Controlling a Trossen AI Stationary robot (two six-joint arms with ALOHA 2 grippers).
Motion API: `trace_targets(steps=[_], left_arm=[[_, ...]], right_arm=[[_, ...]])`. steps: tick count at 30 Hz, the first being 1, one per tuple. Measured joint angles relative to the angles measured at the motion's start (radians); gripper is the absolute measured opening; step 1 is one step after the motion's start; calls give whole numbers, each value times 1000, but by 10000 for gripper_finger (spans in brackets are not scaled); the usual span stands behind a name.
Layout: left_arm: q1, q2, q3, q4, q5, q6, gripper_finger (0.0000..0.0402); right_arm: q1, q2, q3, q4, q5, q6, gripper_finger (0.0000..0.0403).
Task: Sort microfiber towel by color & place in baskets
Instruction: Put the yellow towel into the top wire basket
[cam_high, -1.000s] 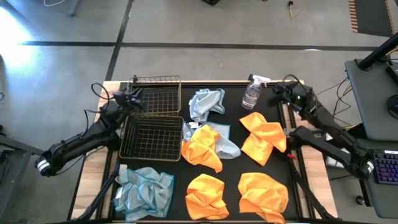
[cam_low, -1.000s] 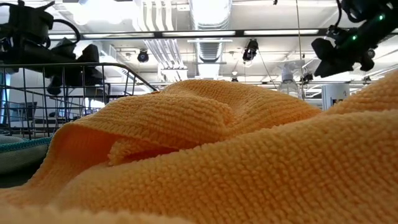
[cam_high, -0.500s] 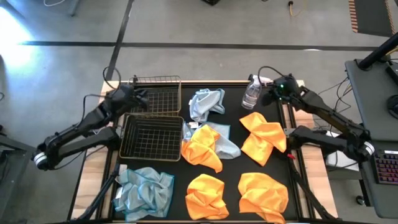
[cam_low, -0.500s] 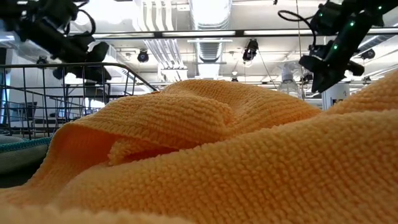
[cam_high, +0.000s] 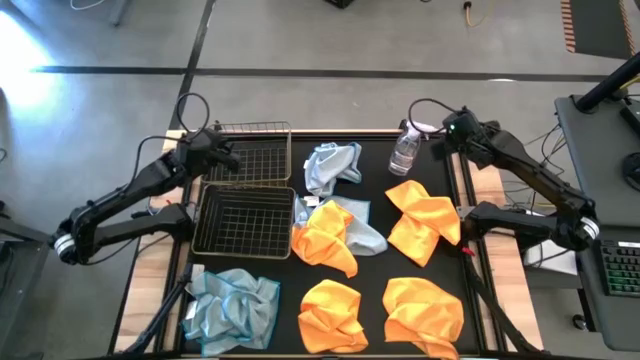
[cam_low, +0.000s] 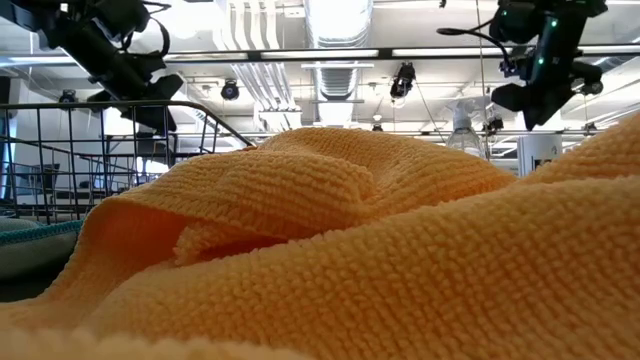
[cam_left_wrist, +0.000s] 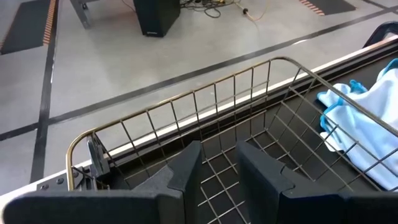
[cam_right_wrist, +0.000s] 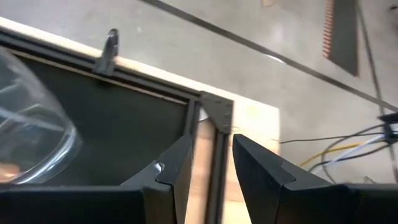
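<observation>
Black tabletop: towels (cam_high: 325, 240) well apart from both empty, slightly parted jaws.

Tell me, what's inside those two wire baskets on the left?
Nothing that shows. The far basket and the near basket show only bare mesh from above. The blue-grey towels and orange towels all lie outside them. The left arm hides the far basket's left edge.

A robotics lab or industrial workshop. Beyond the left pincer (cam_left_wrist: 217, 171) spreads a bare concrete floor (cam_left_wrist: 186, 37) marked with dark tape lines and a hazard-striped mat (cam_left_wrist: 34, 22). Overhead, exposed silver ducts (cam_low: 335, 25) and strip lights (cam_low: 450, 52) run along an open ceiling. Loose cables (cam_right_wrist: 348, 146) trail past the counter (cam_right_wrist: 255, 121) corner.
</observation>
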Motion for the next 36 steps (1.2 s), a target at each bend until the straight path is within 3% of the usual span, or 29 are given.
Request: trace_targets(steps=[4, 11, 14, 21, 29, 36], left_arm=[[0, 2, -13, 2, -10, 0, 84], [0, -4, -27, -1, -22, -2, 84], [0, -5, -15, -1, -22, 2, 84], [0, -7, 26, 3, -21, 38, 84], [0, -7, 81, -11, -17, 84, 84], [0, -7, 121, -45, -17, 105, 84]], right_arm=[[1, 18, 44, -21, -68, 8, 112], [1, 42, 67, -128, -530, 33, 111], [1, 56, 66, -226, -637, 36, 112], [1, 103, 61, -410, -652, 36, 112], [1, 160, 12, -414, -663, 35, 112], [72, 200, -44, -412, -755, 36, 112]])
